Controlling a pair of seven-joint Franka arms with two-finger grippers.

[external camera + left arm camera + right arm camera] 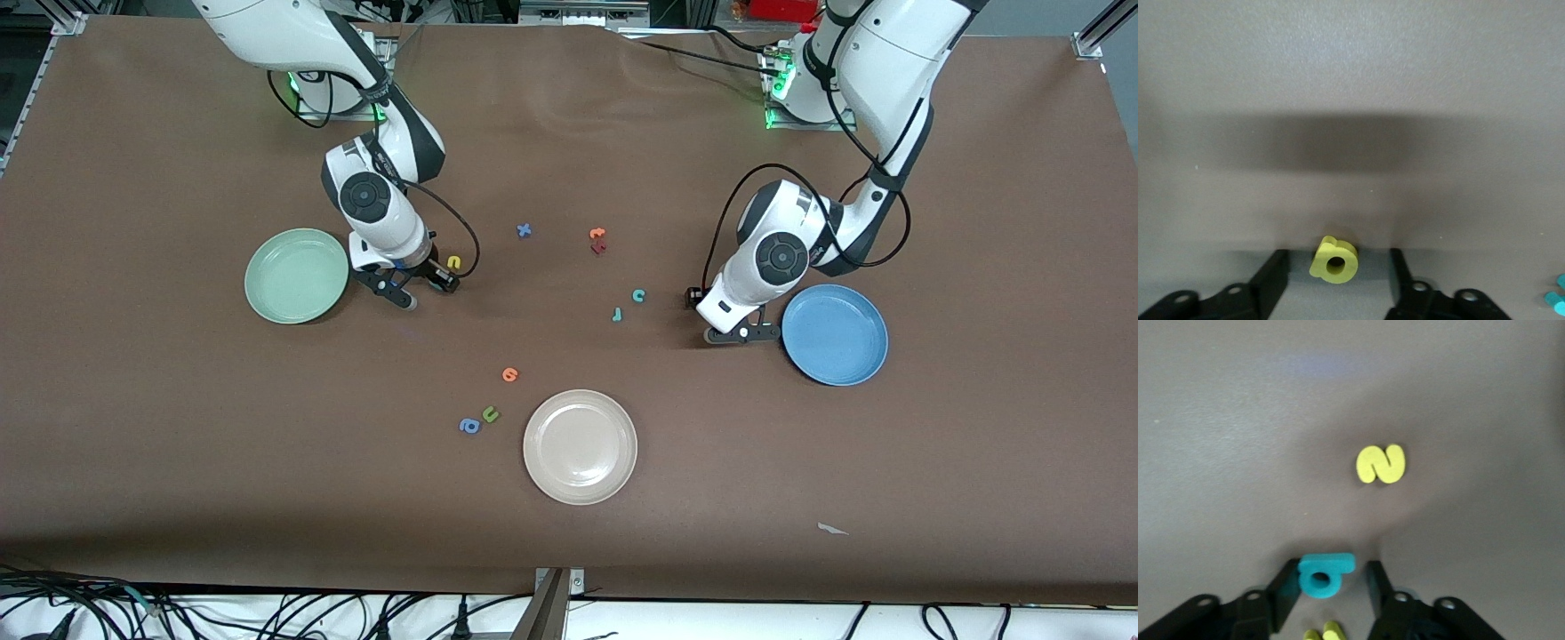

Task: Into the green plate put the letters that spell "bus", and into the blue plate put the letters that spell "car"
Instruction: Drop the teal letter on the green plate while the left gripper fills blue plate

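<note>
Clock read on the front view, 12 toward the arm bases

- green plate point(296, 276): at 9 o'clock of the table, bare inside, no letter on it
- right gripper point(418, 286): low at the table, just beside the green plate at its 3 o'clock. Jaws part open around the teal "b" point(1325, 575), which lies flat on the table. One finger point(1286, 588) touches it, with a thin slit at the other finger; not clamped
- yellow "s" point(454, 262): on the table, under the right gripper
- yellow piece point(1323, 632): partly seen just beside the right gripper at its 1 o'clock, letter not readable
- blue "a" point(468, 426), green "u" point(490, 414), orange letter point(509, 374): loose on the table at 10 to 11 o'clock of the cream plate point(580, 446)
- cream plate: at 6 o'clock of the table, bare inside
- blue "x" point(524, 230): on the table near centre
- second orange letter point(597, 234): touching the dark red letter point(598, 247)
- teal "r" point(617, 314) and teal "c" point(638, 295): near each other on the table, at 9 o'clock of the left gripper
- left gripper point(716, 316): low at the table, just beside the blue plate at its 9 o'clock. Jaws open, the yellow "a" point(1335, 260) flat on the table between them, a gap on each side
- blue plate point(834, 334): at 3 o'clock of the table, bare inside
</note>
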